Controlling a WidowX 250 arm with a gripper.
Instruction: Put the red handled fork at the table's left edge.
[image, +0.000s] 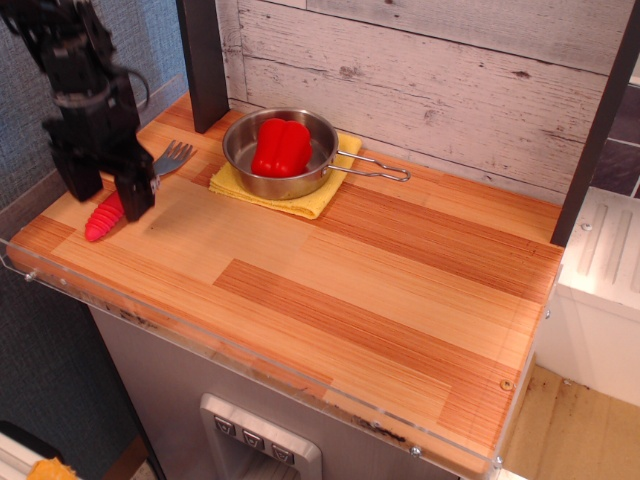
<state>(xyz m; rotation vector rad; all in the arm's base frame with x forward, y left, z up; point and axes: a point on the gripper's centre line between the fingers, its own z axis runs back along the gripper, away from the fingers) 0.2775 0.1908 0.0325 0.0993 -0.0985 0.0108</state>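
The red handled fork lies flat on the wooden table (380, 290) near its left edge. Its ribbed red handle (103, 218) points to the front left and its silver tines (174, 156) point toward the pan. My gripper (105, 192) hovers just over the middle of the fork. Its black fingers (135, 192) are spread apart on either side of the handle. The arm hides the middle part of the fork.
A steel pan (245, 170) with a wire handle (385, 170) holds a red pepper (281, 146) and stands on a yellow cloth (300, 203) at the back. A dark post (203, 60) stands at the back left. A clear acrylic rim (200, 335) borders the table.
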